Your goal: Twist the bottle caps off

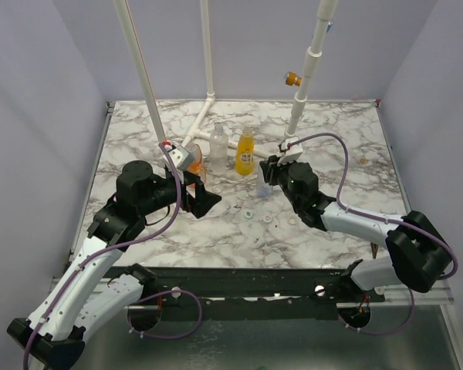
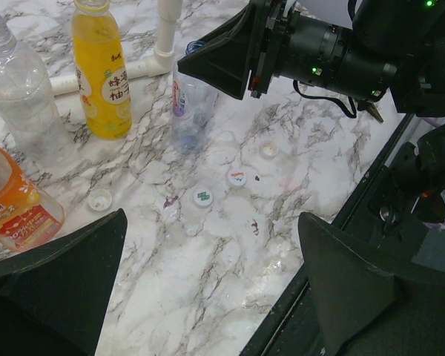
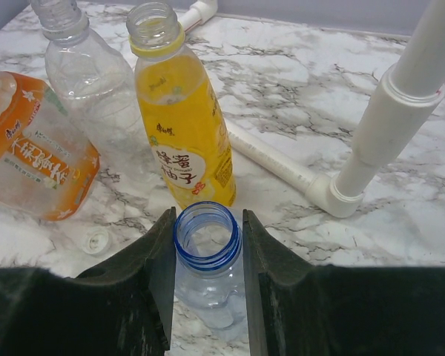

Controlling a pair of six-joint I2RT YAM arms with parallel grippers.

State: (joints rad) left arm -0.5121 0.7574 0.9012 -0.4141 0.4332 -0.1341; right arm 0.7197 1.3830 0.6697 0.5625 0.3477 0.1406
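Bottle (image 3: 208, 285), uncapped, sits pinched within right end effector (image 3: 207, 230).

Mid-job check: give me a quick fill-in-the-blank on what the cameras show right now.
The right gripper is shut on a clear bottle whose rim is ___.
The yellow bottle stands ___ a cap.
The left gripper is ___, holding nothing.
Missing: blue; without; open.

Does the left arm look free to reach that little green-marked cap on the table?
Probably yes: the open left gripper has the green-marked cap on bare marble just ahead; the right gripper is farther off, gripping the blue-rimmed bottle.
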